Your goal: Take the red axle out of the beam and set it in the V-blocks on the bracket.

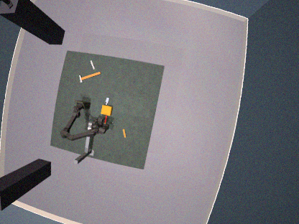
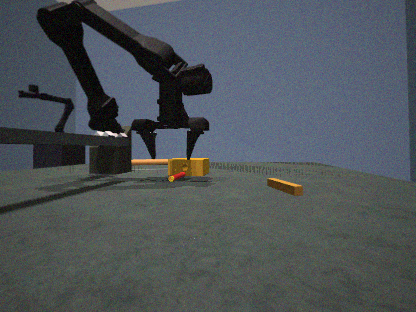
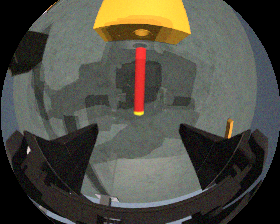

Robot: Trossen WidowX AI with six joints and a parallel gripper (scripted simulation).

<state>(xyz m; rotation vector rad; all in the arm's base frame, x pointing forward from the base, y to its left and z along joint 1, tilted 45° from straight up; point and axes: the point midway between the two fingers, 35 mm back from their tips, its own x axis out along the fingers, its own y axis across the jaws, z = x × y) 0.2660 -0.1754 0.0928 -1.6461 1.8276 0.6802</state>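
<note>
The beam, a yellow block (image 1: 106, 110) (image 2: 200, 167) (image 3: 142, 12), sits on the mat with its round hole facing the gripper. The red axle (image 1: 106, 119) (image 2: 177, 176) (image 3: 140, 80) with a yellow end lies in front of the hole, pointing at it. In the wrist view a small gap shows between axle and beam, so the axle looks out. My gripper (image 2: 171, 158) (image 3: 139, 128) is open and empty, fingers wide apart just above and beyond the axle's yellow end. White V-shaped pieces (image 2: 111, 134), seemingly the V-blocks, stand on a grey bracket (image 1: 88, 143) (image 2: 50, 137) near the arm's base.
A small orange bar (image 1: 124, 133) (image 2: 285, 186) (image 3: 229, 129) lies to the right of the axle. A long orange bar (image 1: 90, 75) with a white end piece and a separate white stick (image 1: 92, 64) lie at the far side of the mat. A small white piece (image 1: 107, 100) is behind the beam.
</note>
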